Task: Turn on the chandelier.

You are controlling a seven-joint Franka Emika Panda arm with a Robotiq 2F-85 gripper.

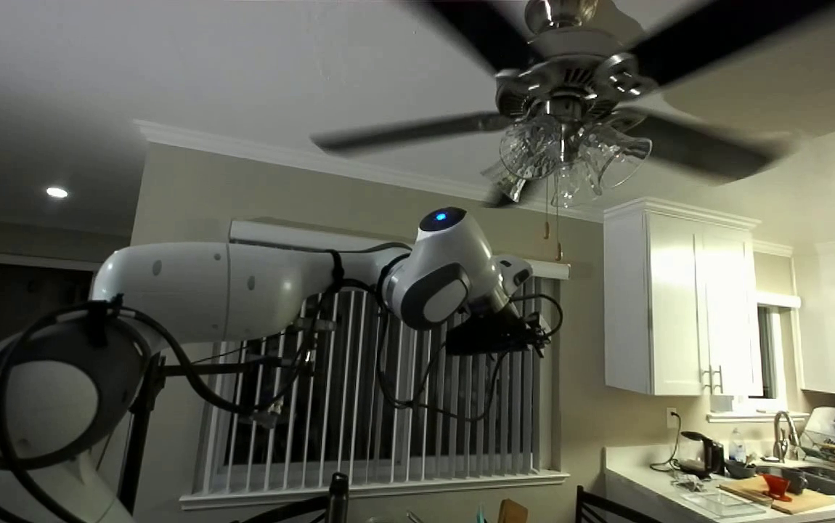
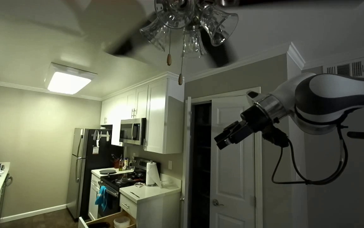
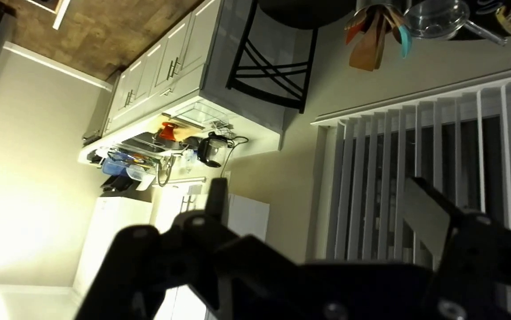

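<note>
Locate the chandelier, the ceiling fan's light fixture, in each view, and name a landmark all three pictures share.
In an exterior view: the chandelier is at upper right.
In an exterior view: the chandelier is at top centre, cut off by the top edge.
Wrist view: not in it.
Shared landmark: the gripper.

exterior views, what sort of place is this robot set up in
Most likely a home, in or right beside its kitchen: an exterior view shows a tall fridge, a microwave and, below that, a stove.
</note>
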